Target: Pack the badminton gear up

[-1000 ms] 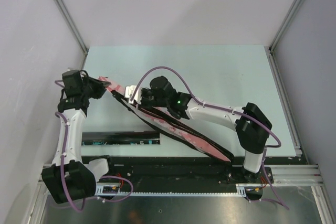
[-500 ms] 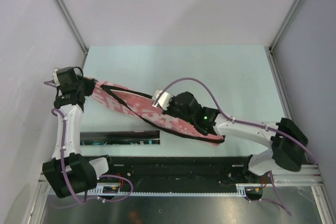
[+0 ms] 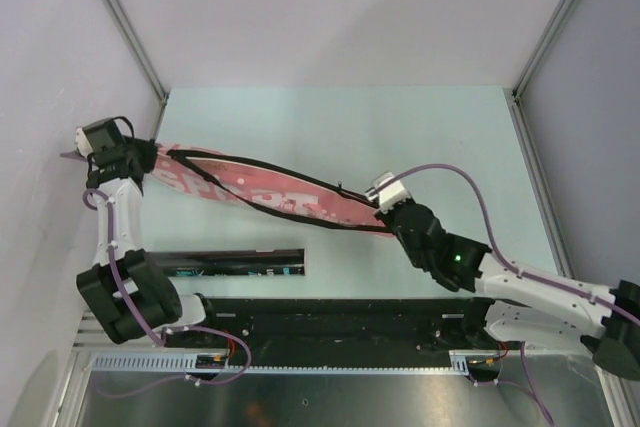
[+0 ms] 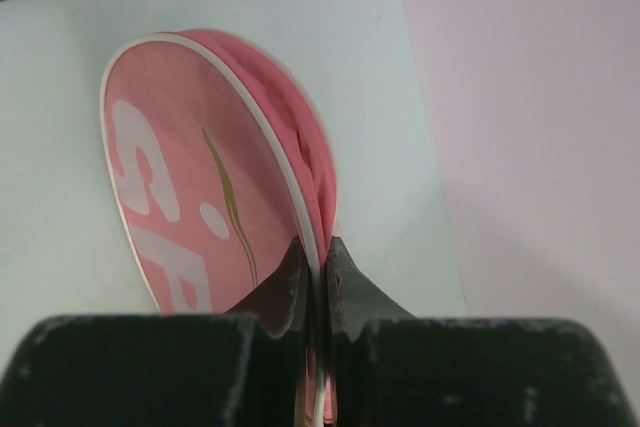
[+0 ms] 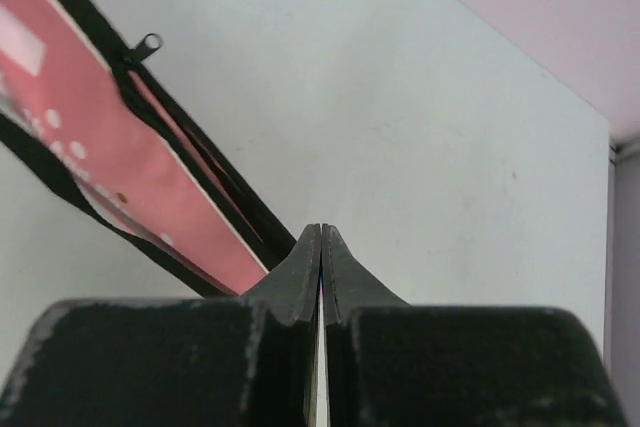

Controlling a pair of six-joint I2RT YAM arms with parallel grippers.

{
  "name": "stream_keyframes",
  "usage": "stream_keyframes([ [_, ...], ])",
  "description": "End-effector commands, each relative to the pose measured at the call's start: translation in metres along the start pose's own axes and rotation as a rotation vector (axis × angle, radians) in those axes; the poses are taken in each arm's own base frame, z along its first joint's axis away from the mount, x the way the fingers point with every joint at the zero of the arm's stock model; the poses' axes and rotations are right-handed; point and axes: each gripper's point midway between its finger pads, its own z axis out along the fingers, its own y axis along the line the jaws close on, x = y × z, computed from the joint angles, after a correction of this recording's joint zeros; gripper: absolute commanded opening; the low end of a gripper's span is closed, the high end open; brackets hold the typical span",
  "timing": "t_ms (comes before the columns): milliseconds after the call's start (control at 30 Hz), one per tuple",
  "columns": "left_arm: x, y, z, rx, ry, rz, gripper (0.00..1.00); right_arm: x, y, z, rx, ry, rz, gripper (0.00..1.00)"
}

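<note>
The pink bag (image 3: 250,192), lettered in white, hangs stretched above the table from far left to centre right. My left gripper (image 3: 148,159) is shut on the bag's wide round end; in the left wrist view its jaws (image 4: 318,245) pinch the white-piped rim of the bag (image 4: 190,177). My right gripper (image 3: 392,219) is shut at the narrow handle end; in the right wrist view (image 5: 320,230) a thin edge sits between its jaws, with the bag (image 5: 130,167) running off to the left. The zip pull (image 5: 148,44) lies on the black zip edge. No rackets or shuttlecocks show.
A long black tube (image 3: 230,263) lies along the table's near edge, in front of the bag. The left wall stands right beside my left gripper. The black base rail (image 3: 340,322) runs along the front.
My right gripper has swung right, drawing the narrow end with it. My left gripper has moved left to the wall. The bag now hangs stretched out long.
</note>
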Motion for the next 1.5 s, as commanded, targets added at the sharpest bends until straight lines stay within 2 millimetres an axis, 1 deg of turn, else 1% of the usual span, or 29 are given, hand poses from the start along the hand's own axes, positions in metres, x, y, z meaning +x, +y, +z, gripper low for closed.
stream_keyframes([
  [0, -0.031, -0.048, -0.004, 0.171, -0.083, 0.031, 0.00, 0.007, -0.037, -0.015, 0.174, -0.026, 0.162, 0.00],
  [167, -0.012, -0.047, 0.004, 0.203, -0.013, 0.092, 0.00, 0.012, -0.034, -0.016, 0.139, -0.040, 0.178, 0.00],
  [200, -0.011, -0.049, 0.001, 0.220, -0.014, 0.106, 0.00, 0.003, -0.034, -0.015, 0.140, -0.071, 0.201, 0.00],
  [300, 0.000, -0.050, -0.002, 0.252, 0.012, 0.121, 0.01, -0.005, -0.029, -0.016, 0.104, -0.095, 0.251, 0.00],
  [467, 0.018, -0.048, -0.006, 0.308, 0.078, 0.107, 0.00, -0.001, -0.007, -0.011, 0.001, -0.074, 0.313, 0.00],
  [500, 0.020, -0.047, -0.007, 0.313, 0.080, 0.110, 0.00, 0.006, -0.006, -0.009, -0.005, -0.043, 0.325, 0.00],
  [533, 0.020, -0.048, -0.010, 0.324, 0.076, 0.116, 0.01, 0.003, -0.007, -0.006, -0.008, -0.024, 0.358, 0.05],
  [567, 0.022, -0.047, -0.010, 0.327, 0.082, 0.121, 0.00, 0.005, -0.007, -0.004, -0.005, 0.007, 0.444, 0.17],
  [600, 0.022, -0.047, -0.011, 0.333, 0.083, 0.131, 0.00, 0.015, 0.001, -0.005, -0.061, 0.061, 0.454, 0.33],
  [633, 0.024, -0.047, -0.011, 0.337, 0.087, 0.145, 0.01, 0.020, -0.008, 0.003, -0.053, 0.095, 0.499, 0.63],
  [667, 0.024, -0.050, -0.013, 0.348, 0.092, 0.156, 0.00, 0.020, 0.008, 0.002, -0.161, 0.128, 0.535, 0.69],
  [700, 0.025, -0.050, -0.013, 0.352, 0.096, 0.163, 0.00, 0.018, 0.009, 0.004, -0.200, 0.139, 0.553, 0.73],
  [733, 0.025, -0.050, -0.013, 0.355, 0.103, 0.161, 0.00, 0.015, 0.007, 0.008, -0.227, 0.144, 0.565, 0.84],
  [767, 0.029, -0.052, -0.014, 0.371, 0.122, 0.171, 0.00, 0.008, 0.017, 0.007, -0.309, 0.135, 0.550, 0.89],
  [800, 0.031, -0.053, -0.015, 0.378, 0.128, 0.176, 0.00, 0.003, 0.018, 0.008, -0.335, 0.128, 0.531, 0.94],
  [833, 0.033, -0.052, -0.015, 0.379, 0.136, 0.178, 0.00, 0.001, 0.027, 0.010, -0.391, 0.135, 0.508, 0.94],
  [867, 0.034, -0.050, -0.015, 0.378, 0.141, 0.176, 0.00, -0.015, 0.033, 0.008, -0.458, 0.090, 0.486, 0.94],
  [933, 0.036, -0.048, -0.015, 0.377, 0.147, 0.176, 0.00, -0.031, 0.046, 0.007, -0.574, 0.023, 0.413, 0.94],
  [1033, 0.039, -0.045, -0.013, 0.368, 0.158, 0.159, 0.00, -0.052, 0.066, 0.013, -0.649, -0.048, 0.310, 0.94],
  [1067, 0.040, -0.045, -0.012, 0.366, 0.162, 0.154, 0.01, -0.051, 0.071, 0.024, -0.636, -0.037, 0.280, 0.95],
  [1133, 0.040, -0.042, -0.009, 0.355, 0.163, 0.148, 0.00, -0.050, 0.068, 0.041, -0.563, -0.020, 0.193, 0.95],
  [1233, 0.042, -0.040, -0.008, 0.347, 0.170, 0.139, 0.01, -0.064, 0.084, 0.063, -0.588, -0.013, 0.103, 0.93],
  [1267, 0.041, -0.040, -0.008, 0.349, 0.170, 0.139, 0.04, -0.065, 0.090, 0.067, -0.596, -0.007, 0.076, 0.93],
  [1300, 0.041, -0.042, -0.008, 0.355, 0.173, 0.141, 0.07, -0.065, 0.099, 0.078, -0.598, 0.011, 0.048, 0.92],
  [1333, 0.042, -0.044, -0.010, 0.361, 0.178, 0.144, 0.10, -0.062, 0.098, 0.085, -0.573, 0.018, 0.005, 0.90],
  [1367, 0.042, -0.044, -0.011, 0.366, 0.182, 0.149, 0.15, -0.060, 0.103, 0.089, -0.573, 0.019, -0.015, 0.88],
  [1400, 0.042, -0.046, -0.013, 0.376, 0.183, 0.159, 0.18, -0.052, 0.107, 0.096, -0.566, 0.036, -0.036, 0.74],
  [1433, 0.044, -0.050, -0.017, 0.399, 0.194, 0.175, 0.22, -0.052, 0.104, 0.100, -0.544, 0.035, -0.056, 0.63],
  [1467, 0.044, -0.052, -0.021, 0.414, 0.193, 0.204, 0.33, -0.050, 0.105, 0.101, -0.541, 0.037, -0.065, 0.45],
])
